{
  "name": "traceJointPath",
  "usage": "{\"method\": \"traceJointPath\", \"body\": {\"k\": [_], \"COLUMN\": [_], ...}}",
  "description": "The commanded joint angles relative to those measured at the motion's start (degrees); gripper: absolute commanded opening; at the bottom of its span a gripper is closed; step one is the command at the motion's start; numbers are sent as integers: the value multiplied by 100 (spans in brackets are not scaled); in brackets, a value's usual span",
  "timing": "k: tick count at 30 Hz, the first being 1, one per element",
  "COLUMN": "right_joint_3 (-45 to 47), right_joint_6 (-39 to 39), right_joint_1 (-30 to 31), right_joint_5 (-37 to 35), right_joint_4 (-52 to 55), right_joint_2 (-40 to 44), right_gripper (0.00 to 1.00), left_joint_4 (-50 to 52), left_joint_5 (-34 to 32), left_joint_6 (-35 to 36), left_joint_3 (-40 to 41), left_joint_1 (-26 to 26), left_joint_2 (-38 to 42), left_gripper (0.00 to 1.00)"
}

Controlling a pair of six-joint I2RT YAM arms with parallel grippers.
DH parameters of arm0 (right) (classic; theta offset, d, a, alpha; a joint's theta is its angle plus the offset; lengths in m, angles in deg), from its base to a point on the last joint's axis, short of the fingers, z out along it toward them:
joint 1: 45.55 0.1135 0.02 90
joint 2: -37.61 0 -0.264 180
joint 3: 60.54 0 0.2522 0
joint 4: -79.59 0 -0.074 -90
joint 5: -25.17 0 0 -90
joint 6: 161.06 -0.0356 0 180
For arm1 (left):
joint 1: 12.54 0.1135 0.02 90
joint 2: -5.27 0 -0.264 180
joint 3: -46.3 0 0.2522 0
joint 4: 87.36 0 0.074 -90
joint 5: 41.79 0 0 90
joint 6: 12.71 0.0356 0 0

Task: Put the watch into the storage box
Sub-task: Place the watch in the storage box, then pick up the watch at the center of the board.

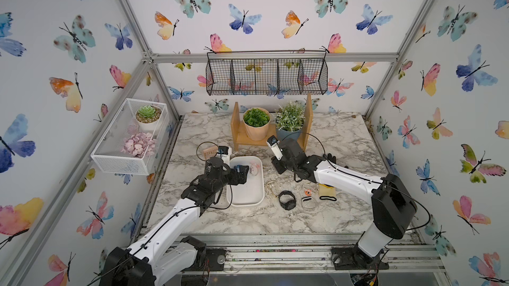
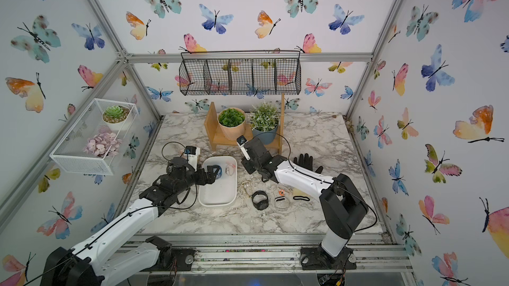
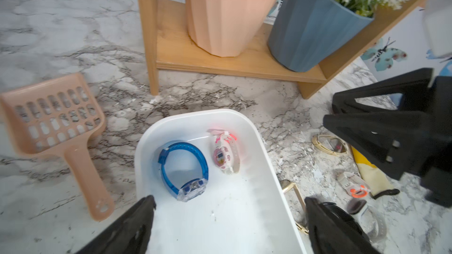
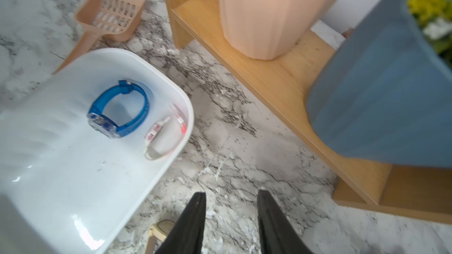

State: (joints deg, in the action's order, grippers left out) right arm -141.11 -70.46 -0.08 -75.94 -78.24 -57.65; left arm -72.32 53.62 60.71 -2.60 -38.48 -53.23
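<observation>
two white-and-black arms, cabled in black
left arm and right arm: glossy white link shells dotted with small dark screws, bulky black joint housings toward 6 o'clock, matte black wrists, a thin black cable looping along each, a white wrist camera, tapered black fingers.

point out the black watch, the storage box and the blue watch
black watch (image 1: 288, 204), in a top view, on its dark face
storage box (image 1: 248, 192), in a top view, on its bare floor
blue watch (image 3: 192, 189), left wrist view, on its clear case
</observation>
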Motion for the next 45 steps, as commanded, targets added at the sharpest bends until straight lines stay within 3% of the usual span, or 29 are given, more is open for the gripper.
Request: {"method": "traceJointPath", "body": {"k": [1,8,16,45], "right_joint_3": [335,863,1007,1065], "right_joint_6": [-303,-489,-700,-751], "right_joint_1": [-229,-694,-1038,-1084], "right_joint_5": [67,293,475,443], "right_joint_4": [115,271,451,342], "right_joint_2": [362,623,333,-726], "right_gripper": [42,45,45,37], "left_joint_4": [-263,-426,-594,-743], "left_joint_5": [375,434,593,505], "left_joint_6": [276,453,506,533], "left_joint_3": [-142,-117,63,136], "left_joint_1": [-183,-498,-580,-606], "left_joint_2": [-184,-471,-513,-751], "left_gripper": [98,99,98,98]}}
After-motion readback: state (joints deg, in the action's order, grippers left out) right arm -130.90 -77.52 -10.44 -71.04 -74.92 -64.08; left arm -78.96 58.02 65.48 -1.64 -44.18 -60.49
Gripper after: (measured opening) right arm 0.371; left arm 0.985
